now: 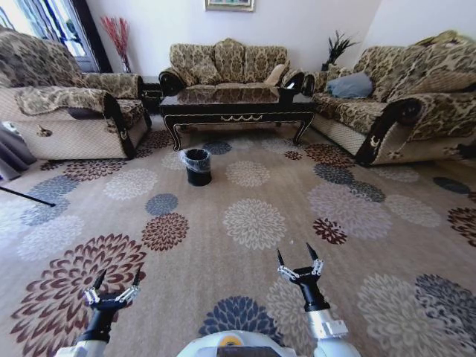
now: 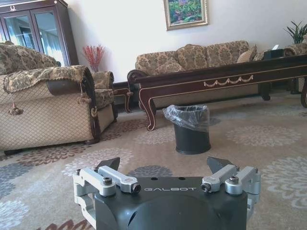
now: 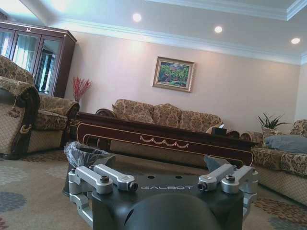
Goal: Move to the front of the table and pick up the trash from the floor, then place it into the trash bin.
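Note:
The long dark table (image 1: 236, 105) with gold trim stands across the room before the back sofa. The black trash bin (image 1: 197, 166) with its grey liner sits on the carpet just in front of the table's left end, and in the left wrist view the bin (image 2: 192, 130) and table (image 2: 216, 76) lie straight ahead. I cannot make out the trash on the patterned carpet. My left gripper (image 1: 117, 280) and right gripper (image 1: 296, 255) hover low over the carpet near me, far short of the bin. Both are open and hold nothing.
Patterned sofas flank the room: one on the left (image 1: 67, 111), one at the back (image 1: 229, 65) and one on the right (image 1: 401, 104). A wide stretch of floral carpet (image 1: 253, 223) lies between me and the table. A thin dark rod (image 1: 26, 195) crosses the floor at the left edge.

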You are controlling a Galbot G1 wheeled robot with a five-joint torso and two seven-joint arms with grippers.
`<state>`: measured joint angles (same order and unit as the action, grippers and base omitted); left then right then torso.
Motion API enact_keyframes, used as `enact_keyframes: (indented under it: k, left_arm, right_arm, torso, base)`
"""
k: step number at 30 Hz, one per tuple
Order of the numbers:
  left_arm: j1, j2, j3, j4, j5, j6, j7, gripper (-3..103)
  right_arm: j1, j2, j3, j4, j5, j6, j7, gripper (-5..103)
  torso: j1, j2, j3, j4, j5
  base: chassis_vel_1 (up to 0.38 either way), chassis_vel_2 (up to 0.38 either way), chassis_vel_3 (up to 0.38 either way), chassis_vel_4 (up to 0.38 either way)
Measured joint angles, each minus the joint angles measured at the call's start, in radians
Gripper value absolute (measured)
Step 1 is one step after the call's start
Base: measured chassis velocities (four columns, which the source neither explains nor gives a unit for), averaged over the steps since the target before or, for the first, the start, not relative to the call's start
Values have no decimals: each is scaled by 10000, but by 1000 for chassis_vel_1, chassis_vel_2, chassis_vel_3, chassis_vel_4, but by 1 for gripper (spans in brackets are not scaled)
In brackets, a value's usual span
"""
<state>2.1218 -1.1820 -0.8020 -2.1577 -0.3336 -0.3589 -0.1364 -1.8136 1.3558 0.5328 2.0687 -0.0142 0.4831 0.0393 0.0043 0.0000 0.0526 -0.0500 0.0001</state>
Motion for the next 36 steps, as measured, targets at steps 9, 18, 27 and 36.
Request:
enact_keyframes:
  k: [9, 18, 27, 36]
  left_arm:
    - [-1, 0, 0, 0, 0, 1, 0, 100]
    - [0, 0, 0, 0, 0, 1, 0, 100]
    - [0, 1, 0, 0, 0, 1, 0, 100]
    - [0, 0, 0, 0, 1, 0, 0, 100]
  right_arm:
    - [0, 0, 0, 0, 0, 0, 0, 100]
    - [0, 0, 0, 0, 0, 0, 0, 100]
    - [0, 0, 0, 0, 0, 0, 0, 100]
    - [0, 0, 0, 0, 0, 0, 0, 100]
  torso:
    - [0, 0, 0, 0, -1]
    - [0, 0, 0, 0, -1]
    - [0, 0, 0, 0, -1]
    - [0, 0, -1, 1, -1]
  base:
    - [0, 0, 0, 0]
    - [0, 0, 0, 0]
    - [0, 0, 0, 0]
    - [0, 0, 0, 0]
